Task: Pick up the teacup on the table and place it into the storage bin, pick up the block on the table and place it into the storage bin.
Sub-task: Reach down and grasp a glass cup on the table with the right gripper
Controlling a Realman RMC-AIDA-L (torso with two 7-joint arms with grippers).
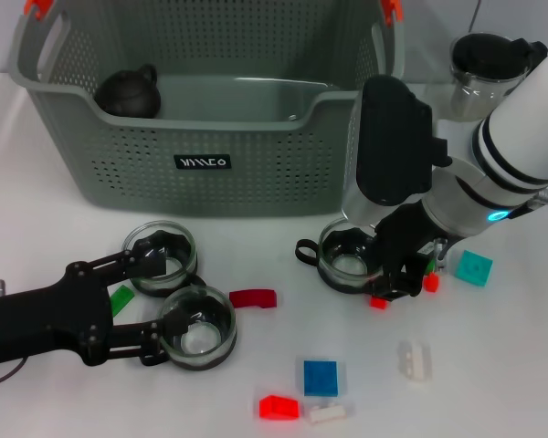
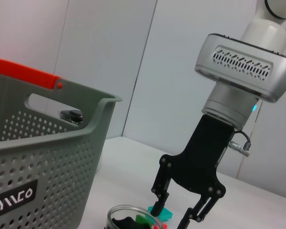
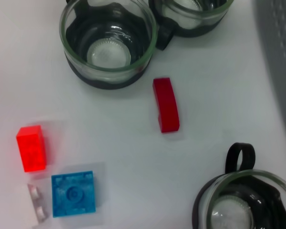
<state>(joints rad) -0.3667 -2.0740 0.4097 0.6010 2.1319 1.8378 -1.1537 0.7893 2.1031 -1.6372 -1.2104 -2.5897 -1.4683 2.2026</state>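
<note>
Teacups, three of them, stand on the white table in front of the storage bin [image 1: 210, 155], none yet inside it. The teacup [image 1: 347, 260] nearest my right gripper [image 1: 397, 274] is glass with a dark base, its handle towards my left, just before the bin's front wall. In the left wrist view my right gripper's jaws are spread and hold nothing, fingertips low just beyond that cup's rim. Small red and green blocks lie by those fingertips, and a teal block [image 1: 473, 268] sits a little further to my right.

My left gripper [image 1: 155, 297] lies low over the table on my left, jaws released and apart, grasping nothing. One fingertip is close to the second teacup [image 1: 163, 255], the other close to the third teacup [image 1: 196, 327]; I cannot tell whether they touch. A green block [image 1: 121, 299] lies between those fingers.

A curved red block [image 1: 253, 298] rests between the cups. Nearer to me lie a blue block [image 1: 320, 377], a red block [image 1: 279, 407] and a white block [image 1: 413, 359].

Inside the bin sits a dark teapot [image 1: 128, 91]. A glass teapot [image 1: 484, 59] with a black lid stands beyond my right arm.
</note>
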